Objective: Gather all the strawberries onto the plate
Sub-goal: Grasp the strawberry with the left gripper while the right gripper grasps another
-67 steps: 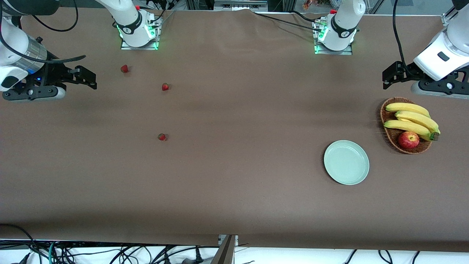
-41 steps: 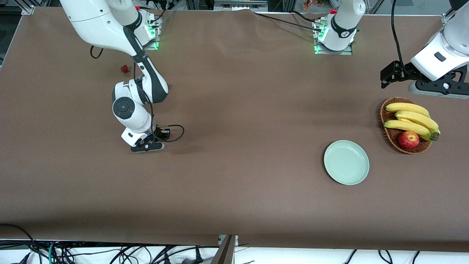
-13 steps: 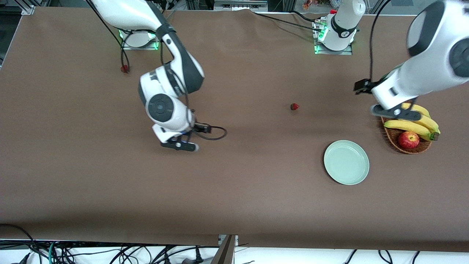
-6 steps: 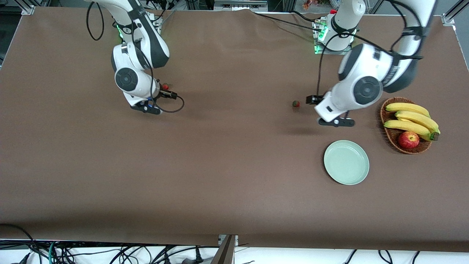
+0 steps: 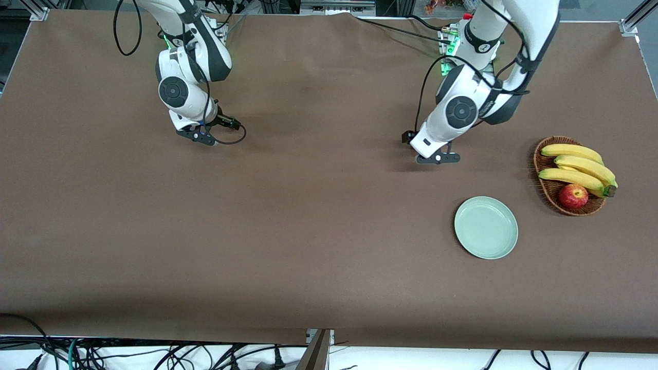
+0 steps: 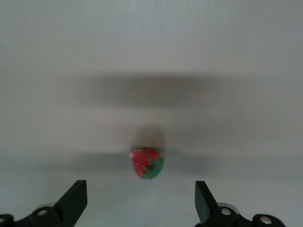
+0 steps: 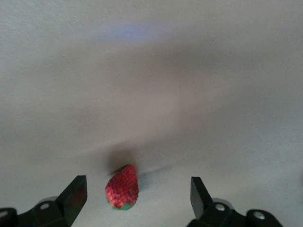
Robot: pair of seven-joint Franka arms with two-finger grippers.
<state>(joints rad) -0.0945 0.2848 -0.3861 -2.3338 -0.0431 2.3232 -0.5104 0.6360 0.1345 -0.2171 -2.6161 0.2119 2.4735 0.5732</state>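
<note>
In the left wrist view a small red strawberry [image 6: 147, 164] with a green cap lies on the table just ahead of my open left gripper [image 6: 139, 203], not touching its fingers. In the front view the left gripper [image 5: 437, 157] hangs low over that berry and hides it. Another strawberry [image 7: 122, 187] lies between the fingers of my open right gripper [image 7: 137, 196], closer to one finger [image 7: 75, 195]. The right gripper [image 5: 199, 135] covers that berry in the front view too. The pale green plate [image 5: 459, 226] sits nearer the front camera than the left gripper, with nothing on it.
A brown wicker basket [image 5: 537, 160] with bananas [image 5: 578, 164] and a red apple [image 5: 573, 196] stands beside the plate at the left arm's end of the table. Black cables trail from both wrists.
The left gripper has swung away from the basket to hang over the strawberry nearest the plate, hiding it. The right gripper has shifted over the strawberry near its base and lowered around it.
</note>
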